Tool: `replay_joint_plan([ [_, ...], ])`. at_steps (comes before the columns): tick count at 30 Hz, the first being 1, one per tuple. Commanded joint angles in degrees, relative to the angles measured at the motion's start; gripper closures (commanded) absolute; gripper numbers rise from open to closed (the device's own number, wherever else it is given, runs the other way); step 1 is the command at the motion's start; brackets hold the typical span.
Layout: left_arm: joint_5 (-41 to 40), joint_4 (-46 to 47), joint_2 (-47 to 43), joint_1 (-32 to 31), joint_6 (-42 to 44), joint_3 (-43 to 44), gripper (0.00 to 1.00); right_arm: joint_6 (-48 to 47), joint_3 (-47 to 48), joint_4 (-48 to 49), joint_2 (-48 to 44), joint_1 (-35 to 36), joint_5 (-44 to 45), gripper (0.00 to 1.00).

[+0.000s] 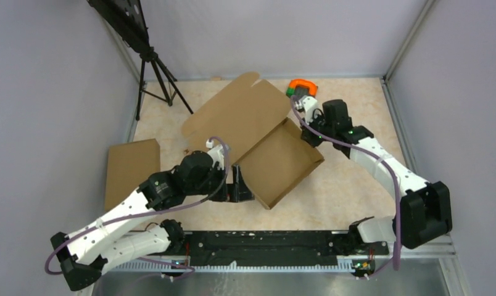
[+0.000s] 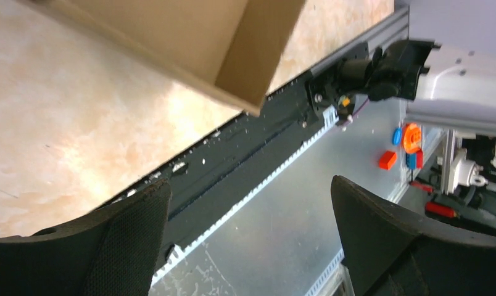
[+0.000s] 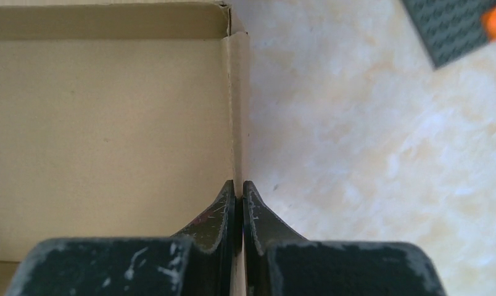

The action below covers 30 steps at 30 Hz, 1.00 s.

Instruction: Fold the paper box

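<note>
The paper box (image 1: 281, 161) lies mid-table as a shallow brown tray with its walls up, and its big lid flap (image 1: 236, 114) slopes away to the back left. My right gripper (image 1: 306, 135) is at the tray's far right wall. In the right wrist view that gripper (image 3: 238, 184) is shut on the thin upright wall (image 3: 237, 105), one finger inside the tray and one outside. My left gripper (image 1: 238, 190) is beside the tray's near left corner. In the left wrist view it (image 2: 250, 182) stands open and holds nothing, with the box corner (image 2: 233, 43) above it.
A second brown box (image 1: 131, 169) lies at the left beside the left arm. An orange and green object (image 1: 302, 86) sits at the back behind the right wrist. A tripod (image 1: 156, 74) stands at the back left. A black rail (image 1: 264, 240) runs along the near edge.
</note>
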Motion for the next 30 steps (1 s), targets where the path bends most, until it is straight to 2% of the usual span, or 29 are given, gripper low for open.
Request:
replay_joint_plan([
  [1, -1.0, -4.0, 1.7, 5.5, 4.9, 5.8, 0.01, 20.6, -4.8, 2.7, -5.9, 0.1, 4.3, 1.00],
  [2, 0.4, -4.4, 1.8, 8.9, 5.9, 5.9, 0.01, 26.7, -4.8, -0.2, -6.0, 0.0, 6.6, 1.00],
  [6, 8.5, -2.6, 2.3, 23.5, 9.9, 4.4, 0.02, 41.6, -3.3, -12.7, -2.1, 0.1, 12.6, 1.00],
  [11, 8.9, 3.7, 7.6, 31.8, 10.6, 3.3, 0.01, 49.3, -14.1, -7.5, -7.9, 0.2, 11.9, 1.00],
  [14, 10.2, 11.2, 10.1, 36.1, 8.7, 0.1, 0.01, 49.8, -18.0, -6.4, -10.0, 0.6, 12.8, 1.00],
  [19, 6.9, 17.8, 15.5, 38.0, 8.5, -1.9, 0.01, 47.9, -21.4, -7.0, -9.7, 1.1, 11.4, 1.00],
  [26, 8.4, 21.3, 28.4, 38.2, 9.3, 2.4, 0.01, 48.9, -23.0, -6.1, -9.6, 5.3, 14.8, 1.00],
  [30, 3.7, 22.8, 31.8, 38.3, 10.2, 5.0, 0.02, 49.4, -23.5, -5.7, -8.8, 6.8, 17.0, 1.00],
])
